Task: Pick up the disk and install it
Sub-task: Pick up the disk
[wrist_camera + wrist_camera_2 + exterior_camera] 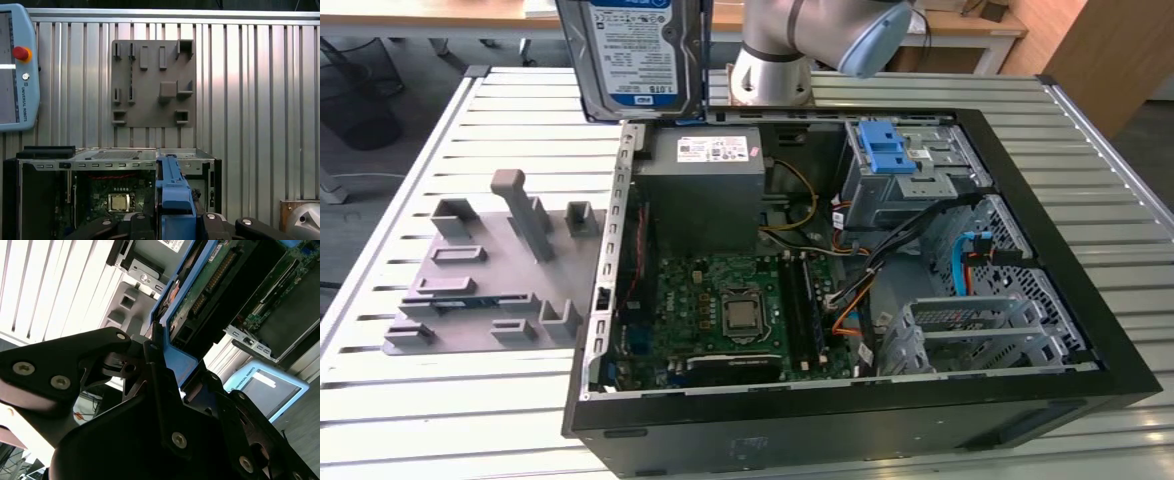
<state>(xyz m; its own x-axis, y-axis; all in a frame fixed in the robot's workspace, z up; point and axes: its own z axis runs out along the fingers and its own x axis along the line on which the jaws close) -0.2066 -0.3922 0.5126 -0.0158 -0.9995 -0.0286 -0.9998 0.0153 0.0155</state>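
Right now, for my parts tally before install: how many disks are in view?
1: the disk is held upright in the gripper, above the open case's far edge in the exterior view. The cage might hide another.

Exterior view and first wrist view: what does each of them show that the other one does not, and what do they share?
Exterior view: the disk held upright, its white-and-blue label facing the camera, the arm, and the blue latch on the drive cage. First wrist view: a teach pendant with a red button, and the gripper shut on the disk's blue carrier. Both: the open computer case, its motherboard and the grey fixture plate beside it.
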